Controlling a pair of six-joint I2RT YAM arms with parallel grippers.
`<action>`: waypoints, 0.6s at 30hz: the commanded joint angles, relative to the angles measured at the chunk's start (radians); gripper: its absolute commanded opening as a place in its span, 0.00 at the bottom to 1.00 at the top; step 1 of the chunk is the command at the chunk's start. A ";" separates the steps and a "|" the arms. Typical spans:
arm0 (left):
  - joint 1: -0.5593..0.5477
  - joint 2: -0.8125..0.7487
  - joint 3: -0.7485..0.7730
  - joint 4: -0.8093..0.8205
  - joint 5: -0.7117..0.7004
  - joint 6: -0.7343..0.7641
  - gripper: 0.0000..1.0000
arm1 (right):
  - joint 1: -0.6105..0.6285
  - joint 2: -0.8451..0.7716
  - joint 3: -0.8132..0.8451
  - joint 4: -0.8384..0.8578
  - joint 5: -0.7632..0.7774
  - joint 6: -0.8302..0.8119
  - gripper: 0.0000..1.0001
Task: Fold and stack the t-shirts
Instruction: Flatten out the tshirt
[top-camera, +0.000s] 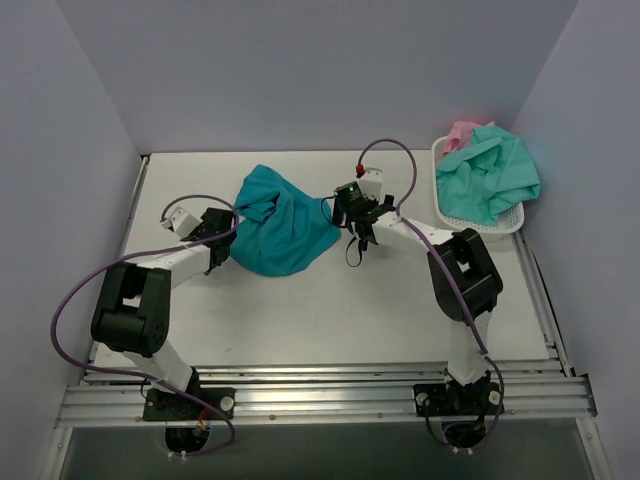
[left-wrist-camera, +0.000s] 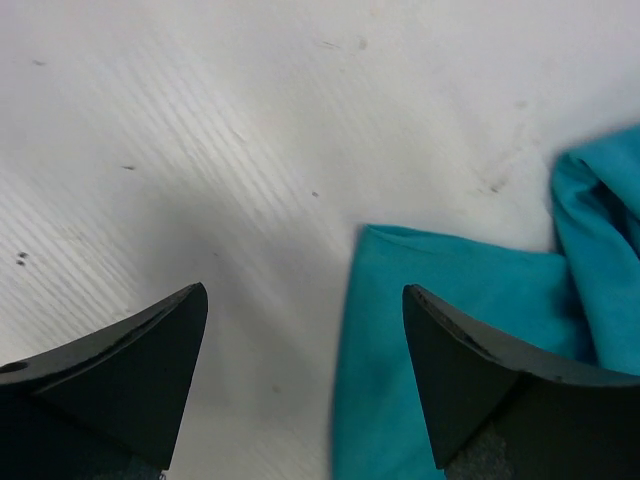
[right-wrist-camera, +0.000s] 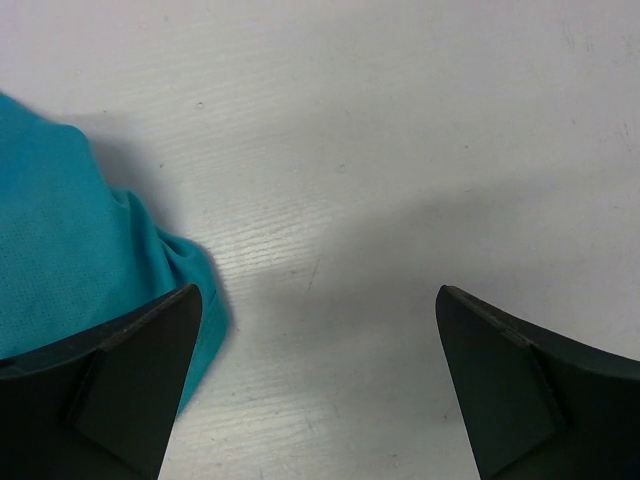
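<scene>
A deep teal-blue t-shirt lies crumpled in a heap on the white table. My left gripper sits at the heap's left edge, jaws open. In the left wrist view the left gripper straddles a cloth edge of the teal t-shirt, which reaches partway into the gap from the right finger's side. My right gripper is at the heap's right edge, open wide. In the right wrist view the right gripper has bare table between its fingers, with the teal t-shirt behind the left finger.
A white perforated basket stands at the back right. It holds a mint-green t-shirt, and a pink one shows behind that. Pale walls close in the table on three sides.
</scene>
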 joint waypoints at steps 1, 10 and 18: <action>0.106 -0.004 -0.040 0.116 0.091 -0.045 0.88 | -0.005 -0.043 -0.014 0.021 0.002 0.013 1.00; 0.141 0.139 0.015 0.270 0.232 0.006 0.84 | -0.011 -0.038 -0.005 0.012 0.024 0.011 1.00; 0.143 0.162 -0.053 0.402 0.326 -0.003 0.80 | -0.021 -0.006 0.016 -0.002 0.036 0.008 1.00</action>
